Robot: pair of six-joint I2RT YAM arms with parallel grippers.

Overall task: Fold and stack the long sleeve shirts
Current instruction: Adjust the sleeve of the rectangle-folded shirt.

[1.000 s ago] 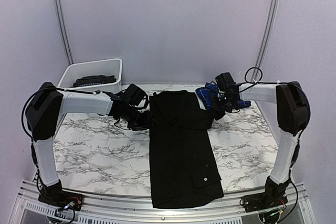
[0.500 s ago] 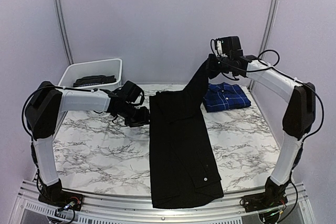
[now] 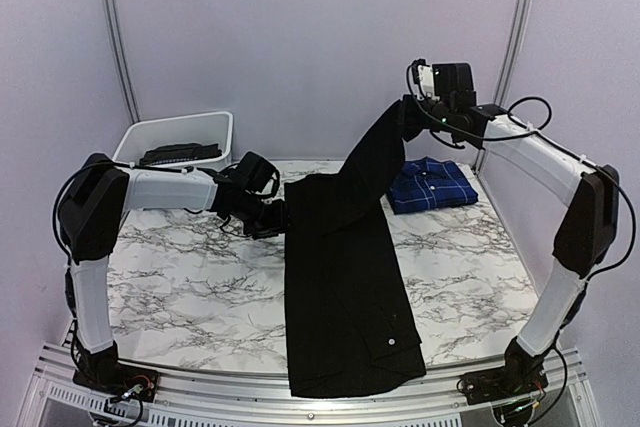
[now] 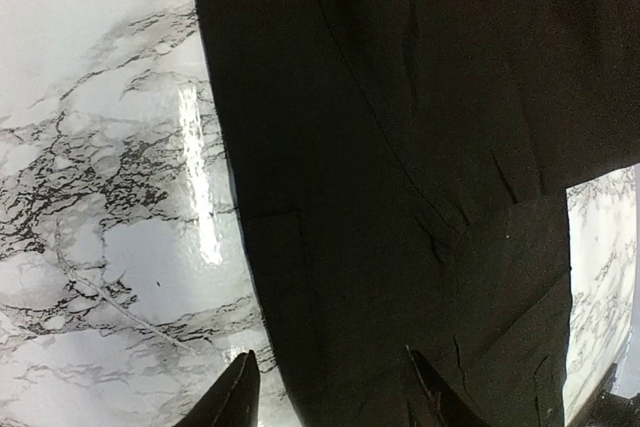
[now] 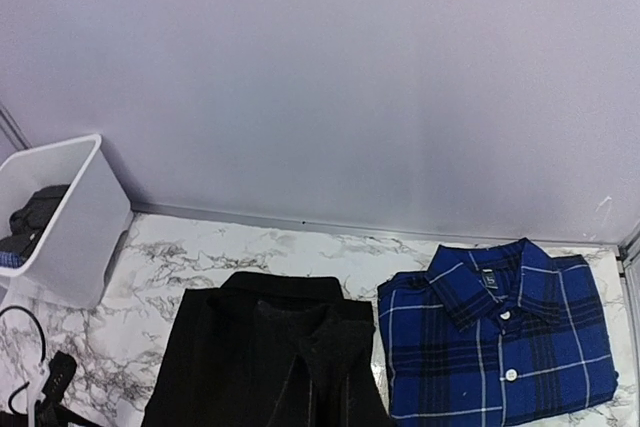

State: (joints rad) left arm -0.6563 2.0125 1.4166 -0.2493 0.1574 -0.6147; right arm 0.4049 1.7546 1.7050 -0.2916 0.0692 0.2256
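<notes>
The black long sleeve shirt (image 3: 345, 287) lies lengthwise down the middle of the marble table, collar at the far end. My right gripper (image 3: 408, 117) is raised high above the far right and is shut on one black sleeve, which hangs down to the shirt body. The right wrist view looks across the black shirt (image 5: 260, 347) to the back wall; its own fingers show dark at the bottom middle. My left gripper (image 3: 270, 219) is low at the shirt's left edge. In the left wrist view it (image 4: 335, 402) is open, straddling the edge of the black cloth (image 4: 400, 147). The blue plaid shirt (image 3: 432, 184) lies folded at the far right (image 5: 500, 347).
A white plastic bin (image 3: 150, 139) with dark clothes in it stands at the far left corner, also in the right wrist view (image 5: 70, 217). Bare marble table (image 3: 170, 277) lies on both sides of the black shirt. The shirt's hem hangs over the near edge.
My right gripper rose from table level beside the shirt to high above it, pulling the black sleeve up. My left gripper shifted slightly toward the far end along the shirt's left edge.
</notes>
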